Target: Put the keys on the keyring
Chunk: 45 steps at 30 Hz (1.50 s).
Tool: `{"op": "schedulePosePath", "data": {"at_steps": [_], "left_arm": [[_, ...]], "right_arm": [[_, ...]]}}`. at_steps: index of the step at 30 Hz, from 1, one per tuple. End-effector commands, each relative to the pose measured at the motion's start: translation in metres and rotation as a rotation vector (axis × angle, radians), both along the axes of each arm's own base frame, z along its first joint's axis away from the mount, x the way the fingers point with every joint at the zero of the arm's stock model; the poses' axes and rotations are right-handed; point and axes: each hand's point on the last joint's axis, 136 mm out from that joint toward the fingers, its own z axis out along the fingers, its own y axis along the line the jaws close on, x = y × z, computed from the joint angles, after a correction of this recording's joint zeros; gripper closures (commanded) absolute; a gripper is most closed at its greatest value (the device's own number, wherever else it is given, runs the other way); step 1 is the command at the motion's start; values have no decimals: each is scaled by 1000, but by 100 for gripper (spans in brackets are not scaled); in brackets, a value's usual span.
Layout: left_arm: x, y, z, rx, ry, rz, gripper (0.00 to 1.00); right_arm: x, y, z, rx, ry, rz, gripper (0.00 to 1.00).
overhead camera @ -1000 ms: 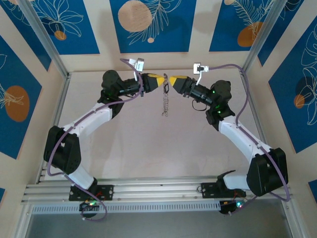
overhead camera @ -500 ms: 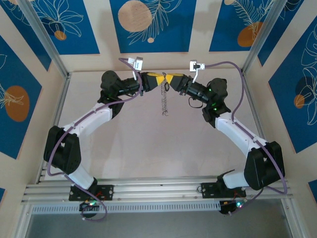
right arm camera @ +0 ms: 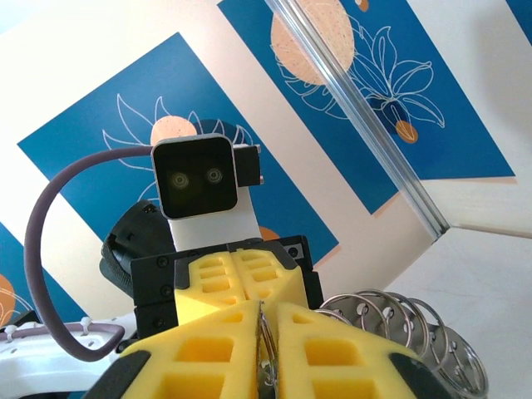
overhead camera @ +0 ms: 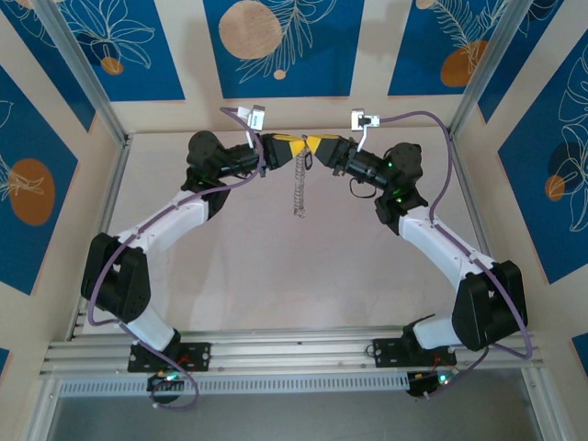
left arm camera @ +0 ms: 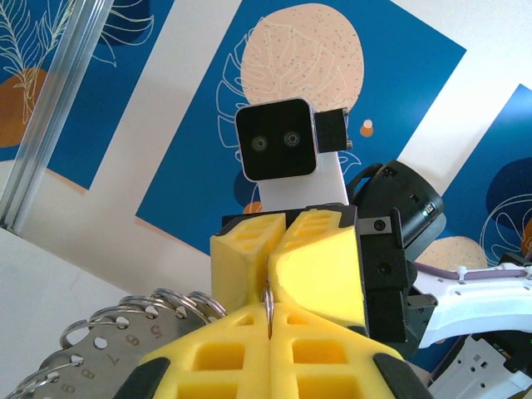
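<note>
My left gripper (overhead camera: 294, 147) and right gripper (overhead camera: 315, 147) meet tip to tip above the far middle of the table. The keyring (overhead camera: 298, 188), a silvery string of rings and numbered metal tags, hangs down from where they touch. In the left wrist view my left gripper (left arm camera: 270, 320) is shut on a thin metal ring of it, with its tags (left arm camera: 116, 345) bunched at the lower left. In the right wrist view my right gripper (right arm camera: 264, 341) is slightly open around a thin ring, its coils (right arm camera: 391, 320) to the right. The keys are hidden.
The pale table (overhead camera: 276, 266) lies under the hanging string. Aluminium posts (overhead camera: 83, 78) and blue patterned walls (overhead camera: 285, 46) close in the back and sides. Each wrist camera (left arm camera: 276, 140) faces the other at short range.
The right gripper has moved left until its fingers touch the left gripper's. The hanging string has shifted slightly left with them.
</note>
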Motion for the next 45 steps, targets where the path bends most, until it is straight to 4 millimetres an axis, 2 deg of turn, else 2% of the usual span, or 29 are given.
{"op": "schedulePosePath", "data": {"at_steps": [1, 9, 17, 20, 25, 31, 35, 38, 45], "left_arm": [[-8, -2, 17, -37, -72, -13, 100], [-8, -2, 18, -37, -74, -13, 100], [-8, -3, 17, -34, -72, -11, 100], [-8, -3, 18, -34, -73, -11, 100], [-8, -3, 18, -34, -73, -14, 100], [-11, -4, 20, -28, -81, -41, 100], [-11, -1, 20, 3, -101, -38, 77], [-9, 5, 20, 38, -116, -19, 64], [-1, 16, 17, 123, -130, -12, 53]], "right_arm": [[-5, 6, 6, 3, -29, 34, 86], [-6, 6, -1, -2, -14, 35, 86], [-7, 4, -9, 0, -1, 30, 81], [-8, 4, -10, 0, 1, 26, 85], [-8, 5, -9, -1, -5, 31, 100], [-8, 3, -4, -20, -19, 43, 100], [-7, -4, 0, -63, -32, 58, 100], [-7, -10, 3, -115, -36, 90, 100], [-5, -24, 2, -210, -26, 157, 100]]}}
